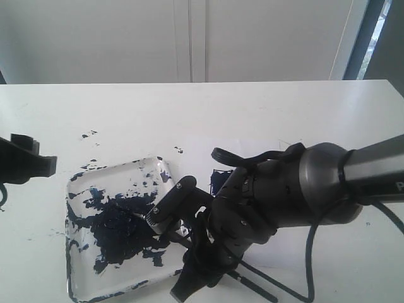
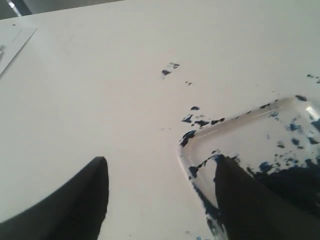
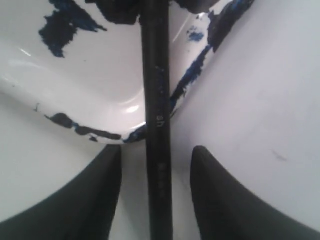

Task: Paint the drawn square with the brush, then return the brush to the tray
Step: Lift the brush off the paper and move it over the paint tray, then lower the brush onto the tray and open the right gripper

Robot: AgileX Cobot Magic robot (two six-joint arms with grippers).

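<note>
Right arm [image 1: 315, 183]: reaches in low from beyond the tray's [image 1: 81, 262] right side, wrist bent down, with its end effector [image 3: 156, 150] above the tray's near right corner. The fingers [image 3: 85, 200] stand apart on either side of the brush [image 3: 156, 100]. A gap of pale surface shows on each side of the shaft, so nothing is clamped.

Left arm: only its end effector [image 2: 161, 160] is in view, hovering off the tray's far left corner. It is spread wide and holds nothing.

Count:
- Arms: two.
- Tray: one, on the white surface [image 1: 284, 113], blotched dark blue, with the heaviest patch near its middle.
- Brush: one. Its black shaft crosses the tray's rim at the near right corner, pointing in over the tray. The bristle end cannot be made out.
- Square [image 1: 218, 181]: one, just beyond the tray's far right corner. It shows dark blue and is partly hidden behind the right arm.
- Paint specks [image 1: 88, 134]: several small groups on the surface past the tray's far edge.
</note>
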